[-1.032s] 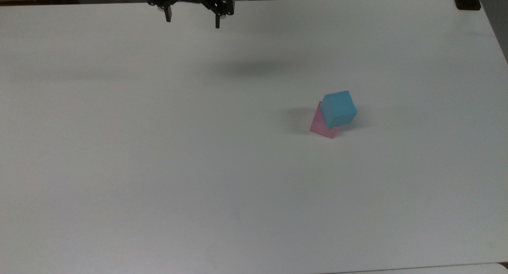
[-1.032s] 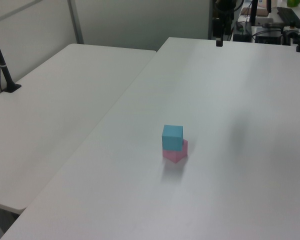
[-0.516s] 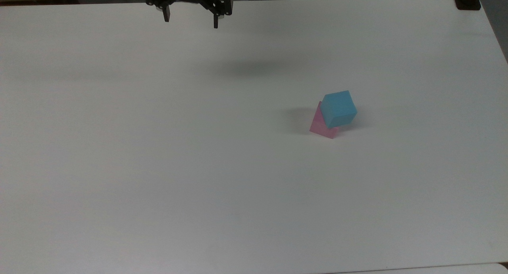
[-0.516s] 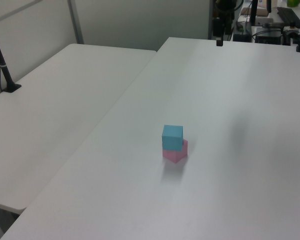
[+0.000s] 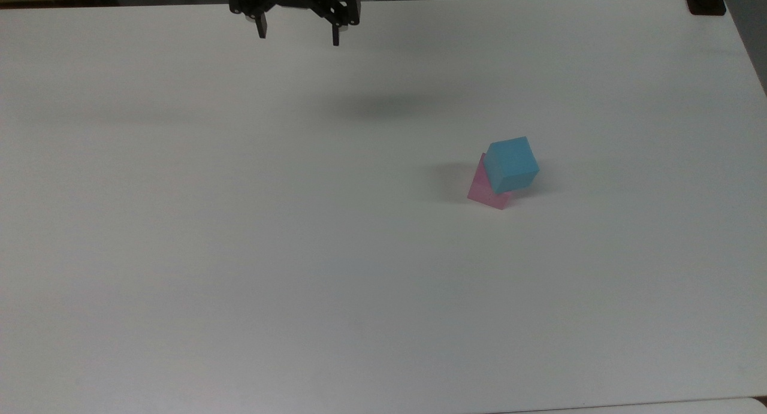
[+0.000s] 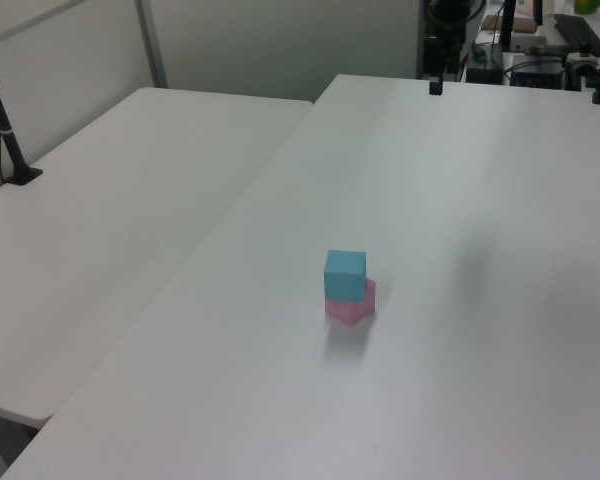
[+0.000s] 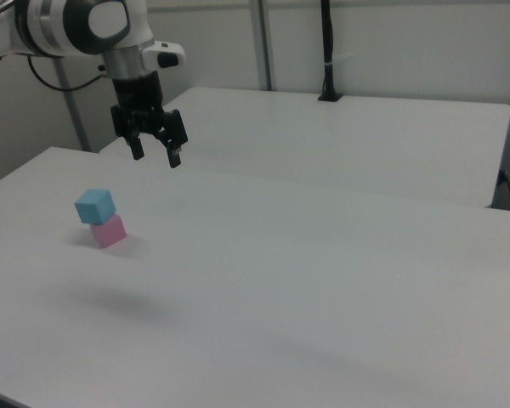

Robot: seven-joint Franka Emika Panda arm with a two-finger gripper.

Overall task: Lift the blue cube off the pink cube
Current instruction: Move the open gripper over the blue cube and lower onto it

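The blue cube (image 5: 511, 163) was seen stacked, twisted askew, on the pink cube (image 5: 483, 190) on the table (image 5: 239, 252). The gripper (image 5: 298, 35) was held well apart, fingers spread and empty. The cube was judged light and rigid, best pinched across opposite flat sides.

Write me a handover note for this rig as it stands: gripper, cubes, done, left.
Gripper: open, empty, in the air above the table's far edge in the top view, well away from the cubes.
Blue cube: sits on the pink cube, twisted relative to it and offset, so part of it overhangs.
Pink cube: on the table, toward the top view's right of centre.
Done: nothing yet; stack untouched.
Left: move over the stack, descend, grip the blue cube, lift it off and set it on the table. The overhang suggests a careful grip.
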